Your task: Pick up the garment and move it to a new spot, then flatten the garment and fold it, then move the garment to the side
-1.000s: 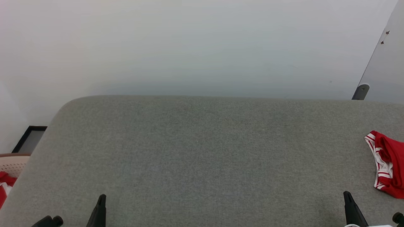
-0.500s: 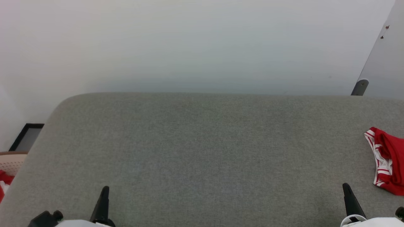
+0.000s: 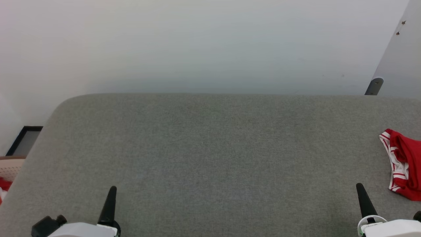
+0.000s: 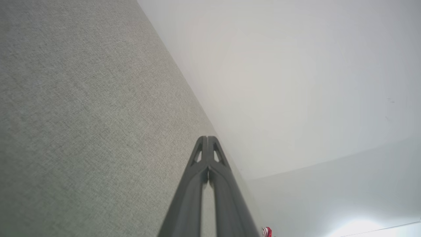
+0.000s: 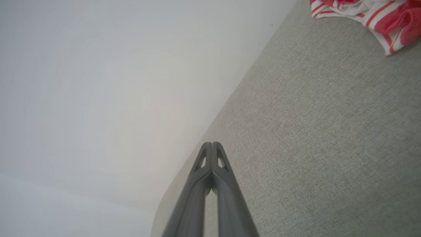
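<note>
The garment [image 3: 404, 164], red cloth with white striped trim, lies bunched at the far right edge of the grey fabric table [image 3: 210, 154], partly cut off by the frame. In the right wrist view the garment [image 5: 365, 13] sits at the top right. It is a tiny red speck [image 4: 267, 231] at the bottom of the left wrist view. My left gripper [image 3: 111, 190] points forward at the lower left, shut and empty. My right gripper [image 3: 359, 186] is shut and empty at the lower right, a short way left of the garment and nearer me. Both wrist views show the fingertips pressed together, left [image 4: 207, 138] and right [image 5: 212, 144].
A beige perforated basket [image 3: 10, 167] with a red-and-white bundle [image 3: 3, 186] stands off the table's left edge. Behind it a black-framed panel [image 3: 24, 141] lies by the white wall. A grey panel [image 3: 396, 62] rises at the back right.
The whole head picture has shifted a little, so the camera moved. Both grippers reach further up the view, with their pale wrists now showing. The garment has not moved on the table.
</note>
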